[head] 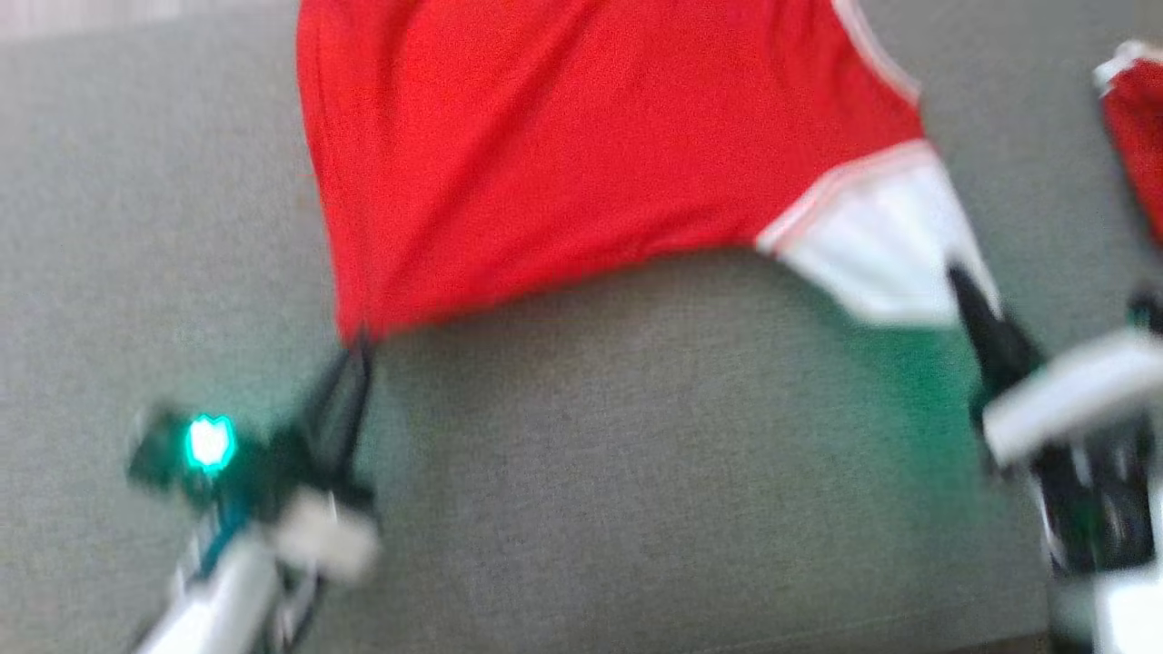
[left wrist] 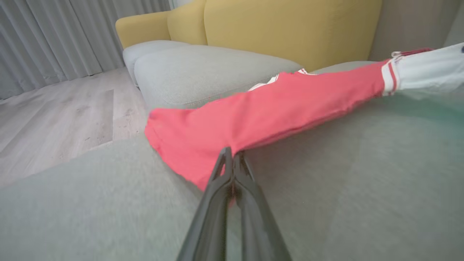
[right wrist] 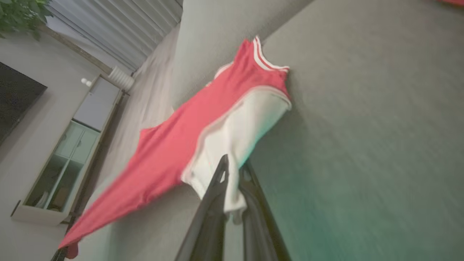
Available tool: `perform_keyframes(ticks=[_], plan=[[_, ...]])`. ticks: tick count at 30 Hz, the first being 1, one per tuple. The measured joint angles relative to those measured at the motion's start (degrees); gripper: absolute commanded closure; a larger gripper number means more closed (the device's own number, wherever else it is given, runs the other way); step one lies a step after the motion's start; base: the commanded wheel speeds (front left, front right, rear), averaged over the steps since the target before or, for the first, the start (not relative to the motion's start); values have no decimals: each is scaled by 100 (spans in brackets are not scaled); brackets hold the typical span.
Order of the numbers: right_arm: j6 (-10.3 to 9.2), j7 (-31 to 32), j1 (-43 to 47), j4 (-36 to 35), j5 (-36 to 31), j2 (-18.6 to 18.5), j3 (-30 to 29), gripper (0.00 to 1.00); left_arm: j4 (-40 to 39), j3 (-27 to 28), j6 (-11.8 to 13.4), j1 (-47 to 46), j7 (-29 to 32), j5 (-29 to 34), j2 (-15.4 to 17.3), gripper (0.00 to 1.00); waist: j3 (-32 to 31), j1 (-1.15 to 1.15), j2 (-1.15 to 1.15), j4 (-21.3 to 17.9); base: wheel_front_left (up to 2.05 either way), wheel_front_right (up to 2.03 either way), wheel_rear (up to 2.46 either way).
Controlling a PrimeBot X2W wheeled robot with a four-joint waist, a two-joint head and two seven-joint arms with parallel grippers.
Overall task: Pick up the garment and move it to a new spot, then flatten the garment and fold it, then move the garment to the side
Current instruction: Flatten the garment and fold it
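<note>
Garment [head: 563, 154] of soft red cloth with white striped sleeve, pulled taut over grey woven sofa cushion [head: 636, 472], my left claw [head: 357, 350] pinching its red corner, my right claw [head: 965, 289] pinching the white sleeve

The left tool [head: 357, 350] and right tool [head: 963, 286] each have two long, slim, dark fingers [left wrist: 214, 206] tapering to narrow tips. Behind the left one sit a dark wrist [head: 273, 463] with a glowing green light [head: 209, 443] and a white forearm [head: 227, 590]; behind the right, a white block [head: 1072, 391].

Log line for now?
left tool: shut on red-and-white fabric garment | right tool: shut on it | garment: stretched over grey sofa cushion
</note>
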Motion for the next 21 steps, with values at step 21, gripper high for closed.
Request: perform_keyframes(ticks=[21], plan=[[0,1813,1330,-1858,-155,192,-723,100,-3216,66,170,2040,2364,-1572,903,100,-47,4,0,195,0,0,0]])
